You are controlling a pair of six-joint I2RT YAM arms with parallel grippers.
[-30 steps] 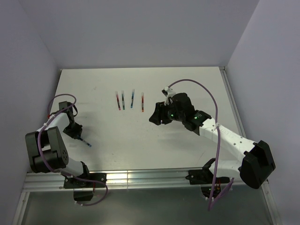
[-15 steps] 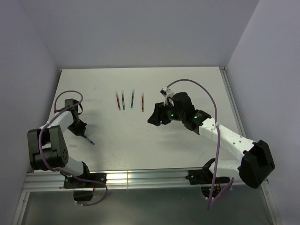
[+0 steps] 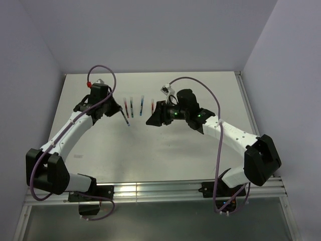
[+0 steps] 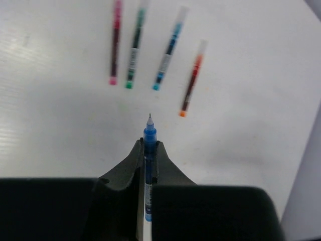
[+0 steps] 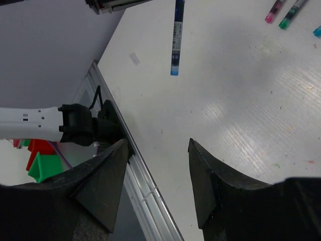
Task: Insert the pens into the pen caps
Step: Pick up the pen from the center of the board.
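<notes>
Bright, soft, even light falls from above on the white desk [image 3: 200,150], leaving only faint, diffuse shadows under the arms. Glare streaks the metal rail [image 3: 125,190] along the desk's near edge. The four pens [image 4: 134,55] lying on the desk are blurred, while the blue pen [image 4: 149,133] above it is sharper. The left gripper [image 4: 149,145] and right gripper [image 5: 158,145] show as near-black, featureless shapes.

No words or numbers can be read anywhere. The blue pen [image 4: 149,134] pinched between the jaws of the left gripper [image 4: 149,146] carries tiny print along its barrel, too blurred to make out. Ahead of the jaws, the green pen [image 4: 134,50] has a pale band, with nothing legible on it.
</notes>
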